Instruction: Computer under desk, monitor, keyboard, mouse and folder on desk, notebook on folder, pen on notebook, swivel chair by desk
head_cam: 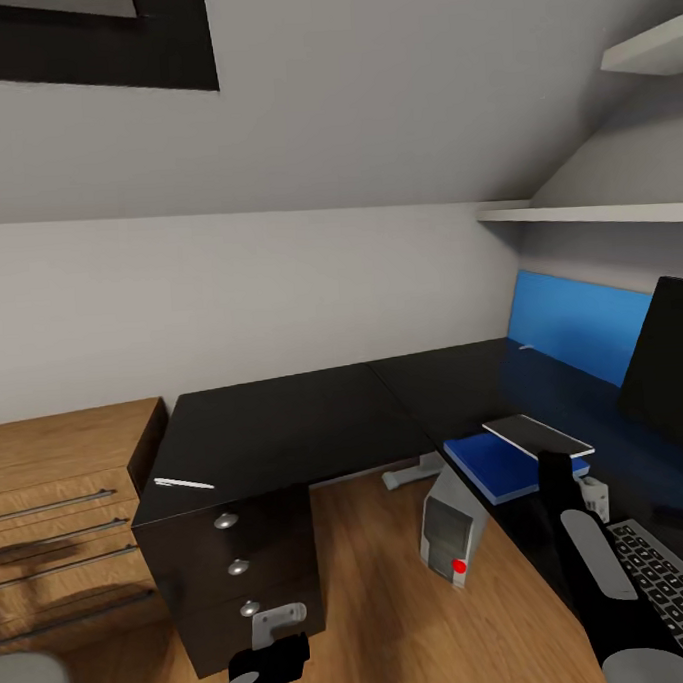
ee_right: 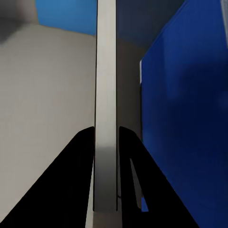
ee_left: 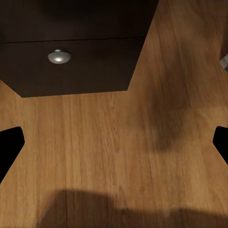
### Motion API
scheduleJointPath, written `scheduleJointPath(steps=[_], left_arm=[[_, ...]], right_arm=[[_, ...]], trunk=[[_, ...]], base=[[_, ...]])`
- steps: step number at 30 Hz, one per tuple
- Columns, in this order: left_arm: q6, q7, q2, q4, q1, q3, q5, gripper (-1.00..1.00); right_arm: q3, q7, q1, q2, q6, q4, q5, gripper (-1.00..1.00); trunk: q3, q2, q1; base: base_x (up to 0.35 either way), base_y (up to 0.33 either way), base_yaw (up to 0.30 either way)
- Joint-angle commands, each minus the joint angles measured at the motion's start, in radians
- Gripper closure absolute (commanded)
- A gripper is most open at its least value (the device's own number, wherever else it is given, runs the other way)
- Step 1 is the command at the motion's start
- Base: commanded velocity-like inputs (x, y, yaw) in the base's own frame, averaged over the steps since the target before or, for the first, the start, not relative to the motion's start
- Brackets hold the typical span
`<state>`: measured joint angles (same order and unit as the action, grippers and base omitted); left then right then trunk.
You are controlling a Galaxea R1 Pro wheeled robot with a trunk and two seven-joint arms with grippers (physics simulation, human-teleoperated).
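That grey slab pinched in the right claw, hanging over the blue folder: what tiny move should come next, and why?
Probably lower it a little and open. The right claw is shut on the notebook, which hangs above the folder lying on the desk; the notebook belongs stacked on it. The pen waits at the desk's far end.

Glossy black L-shaped desk (head_cam: 316, 423): white pen (head_cam: 184, 483) near its left front corner, blue folder (head_cam: 493, 466) at inner corner edge, keyboard (head_cam: 670, 590) and monitor (head_cam: 668, 369) at right. Wooden floor (head_cam: 395, 599): computer (head_cam: 450, 531) under desk, drawer unit (head_cam: 239, 577) standing.
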<state>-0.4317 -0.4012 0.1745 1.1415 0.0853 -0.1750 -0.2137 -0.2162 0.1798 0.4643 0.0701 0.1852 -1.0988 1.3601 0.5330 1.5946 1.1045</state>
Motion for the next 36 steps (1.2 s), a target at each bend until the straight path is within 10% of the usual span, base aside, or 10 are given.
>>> scheduleJointPath(steps=[1,36], left_arm=[[-0.002,-0.009,0.000,0.001,0.001,-0.001,-0.010,-1.00],[-0.002,-0.009,0.000,0.001,0.001,-0.001,-0.010,-1.00]], right_arm=[[0.002,0.001,0.001,0.000,0.006,-0.001,0.010,1.00],[0.038,0.022,0.001,0.000,-0.001,0.002,0.011,1.00]], trunk=[[0.001,0.001,0.000],[0.001,0.001,0.000]], base=[[0.000,0.000,0.000],[0.030,0.006,0.000]])
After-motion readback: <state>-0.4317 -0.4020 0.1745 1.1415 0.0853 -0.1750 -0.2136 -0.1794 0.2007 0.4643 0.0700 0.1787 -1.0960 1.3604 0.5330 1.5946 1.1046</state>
